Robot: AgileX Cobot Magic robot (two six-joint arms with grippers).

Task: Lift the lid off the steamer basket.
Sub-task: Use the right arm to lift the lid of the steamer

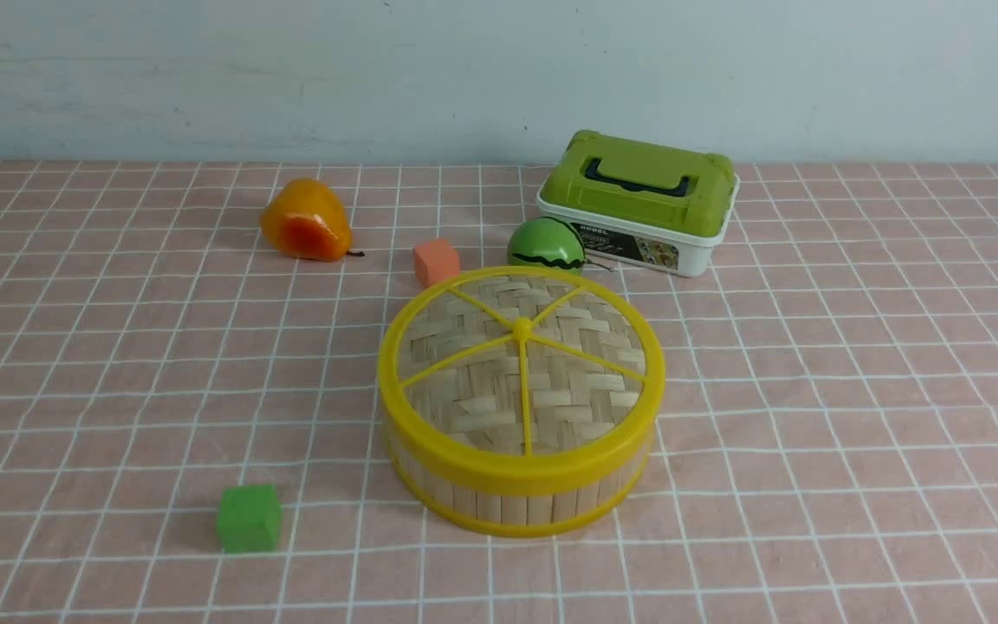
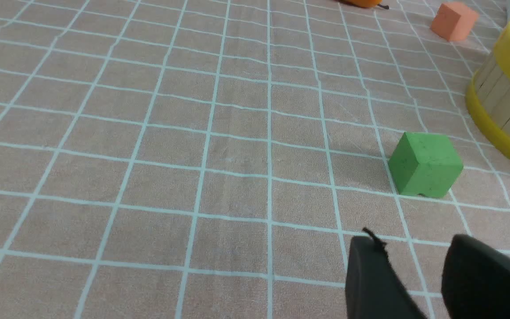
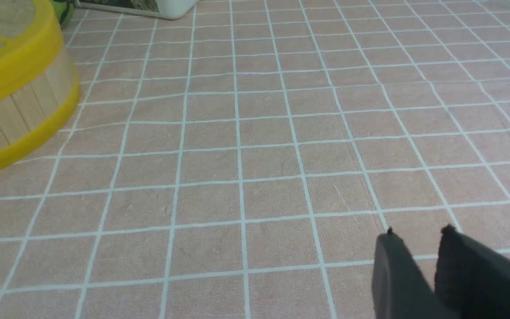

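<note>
The steamer basket (image 1: 516,503) stands mid-table, a round tub with a bamboo-slat wall and yellow rims. The lid (image 1: 522,364), woven bamboo with a yellow rim, thin spokes and a small centre knob, sits closed on top of it. Neither arm shows in the front view. In the left wrist view my left gripper (image 2: 414,241) is open and empty over the cloth, with the basket wall (image 2: 509,106) well away from it. In the right wrist view my right gripper (image 3: 419,231) is empty with a narrow gap between its fingers, far from the basket wall (image 3: 16,110).
A green cube (image 1: 249,517) lies front left of the basket, close ahead of the left gripper (image 2: 425,164). An orange cube (image 1: 436,261), a watermelon ball (image 1: 546,245) and a green-lidded white box (image 1: 638,201) stand behind the basket. A pear (image 1: 304,221) lies back left.
</note>
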